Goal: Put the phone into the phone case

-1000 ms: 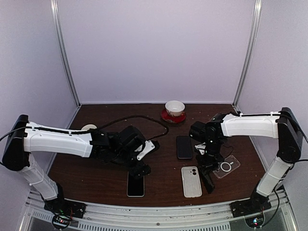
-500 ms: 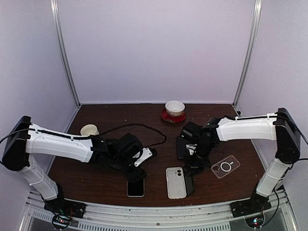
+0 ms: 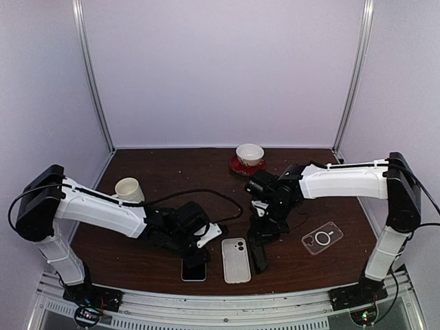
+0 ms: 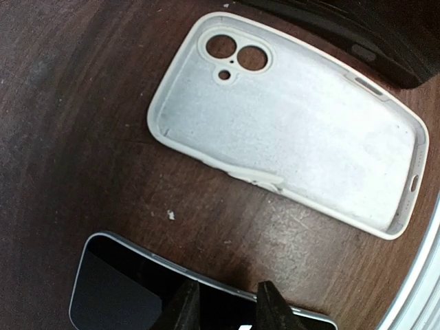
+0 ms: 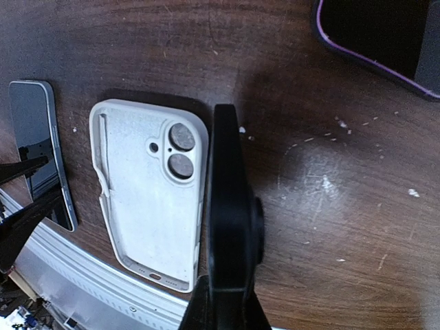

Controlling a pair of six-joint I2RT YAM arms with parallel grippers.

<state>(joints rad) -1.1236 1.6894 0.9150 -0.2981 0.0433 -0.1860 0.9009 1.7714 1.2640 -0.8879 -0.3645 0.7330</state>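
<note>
Top: slim black-screened phone (image 3: 193,269) and empty white silicone phone case (image 3: 236,260) lie side by side on the desk (image 3: 323,268), nothing inserted yet. Left wrist: my left tool (image 4: 223,302) straddles the phone's edge, can't tell if it grips. Right wrist: right tool (image 5: 225,120) holding a flat black object on edge, just beside the case

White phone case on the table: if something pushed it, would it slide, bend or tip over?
The white phone case lies flat, open side up, on the dark wooden table, so it would probably slide rather than tip. Its thin walls and cut-outs suggest it is light and may flex when lifted by one edge.
</note>
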